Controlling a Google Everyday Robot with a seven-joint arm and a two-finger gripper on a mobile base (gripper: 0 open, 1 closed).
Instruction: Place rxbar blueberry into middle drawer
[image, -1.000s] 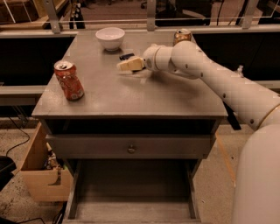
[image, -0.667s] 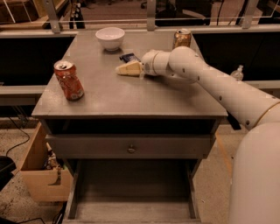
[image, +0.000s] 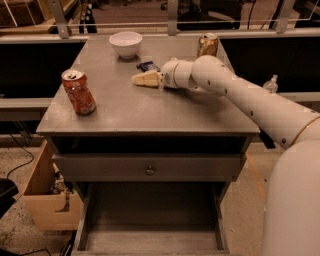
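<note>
The rxbar blueberry (image: 148, 65), a small dark navy bar, lies flat on the cabinet top just behind my gripper. My gripper (image: 140, 79) reaches in from the right, low over the top, its pale fingers pointing left, just in front of the bar and apart from it. It holds nothing I can see. The middle drawer (image: 150, 240) stands pulled out below, showing a bare grey floor and low side walls.
A red soda can (image: 78, 92) stands at the left front of the cabinet top (image: 150, 110). A white bowl (image: 125, 44) sits at the back, a gold can (image: 207, 45) at the back right. The shut drawer front with a knob (image: 149, 170) is above the open drawer. A cardboard box (image: 45, 200) is on the floor left.
My gripper has moved a little down, closer to the top. The bar now shows behind the fingers. The cans and bowl have not moved.
</note>
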